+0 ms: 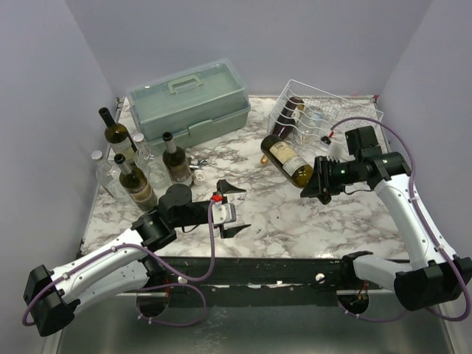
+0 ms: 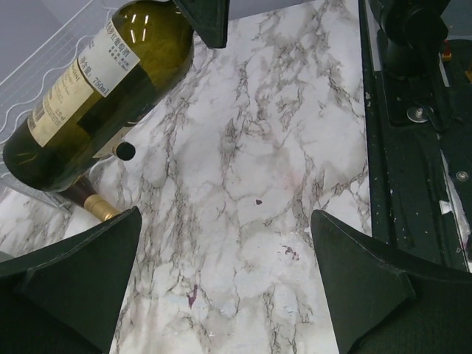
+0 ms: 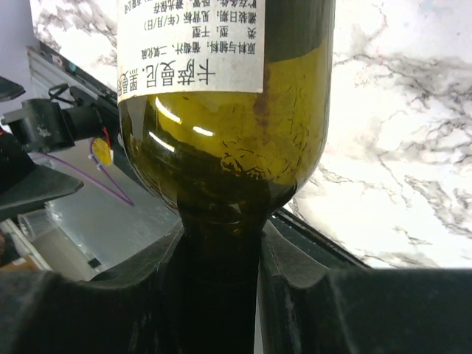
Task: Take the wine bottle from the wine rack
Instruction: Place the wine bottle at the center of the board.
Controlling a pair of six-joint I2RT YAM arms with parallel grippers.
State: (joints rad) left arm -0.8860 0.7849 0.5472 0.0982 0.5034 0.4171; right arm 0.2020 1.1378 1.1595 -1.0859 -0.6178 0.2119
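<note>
Right gripper clamps the wine bottle by its neck, fingers hiding it, beside the far-right wine rack — open counter nearer. Left gripper gapes empty.

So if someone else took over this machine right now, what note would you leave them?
The left tool is open and empty, over the table.
The right tool is shut on the neck of the wine bottle.
The bottle's base points toward the front edge of the wine rack; I cannot tell whether it touches the wire.
Done: bottle gripped.
Left: pass it to the left tool, then probably set it down.
</note>
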